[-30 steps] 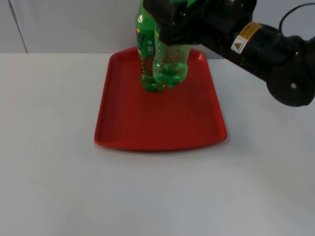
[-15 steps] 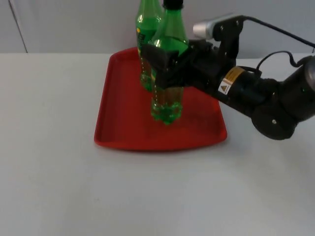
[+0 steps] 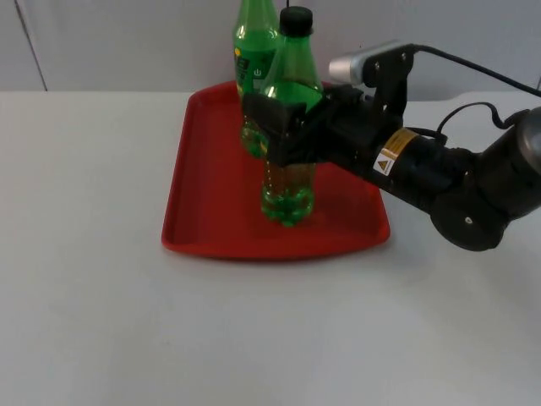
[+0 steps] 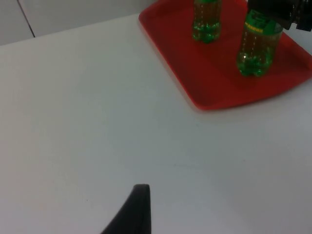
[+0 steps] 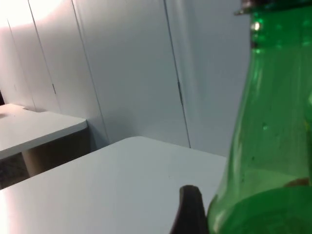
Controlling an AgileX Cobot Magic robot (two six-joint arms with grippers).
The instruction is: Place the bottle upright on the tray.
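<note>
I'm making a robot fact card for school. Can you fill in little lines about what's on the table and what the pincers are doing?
table: white table top
tray: red tray, flat on the table
held bottle: green bottle with black cap, upright, its base on or just above the tray's near part
other bottle: second green bottle, upright at the tray's far end
right pincer: right pincer, shut on the held bottle's middle
left pincer: waiting over bare table, fingertip visible
</note>
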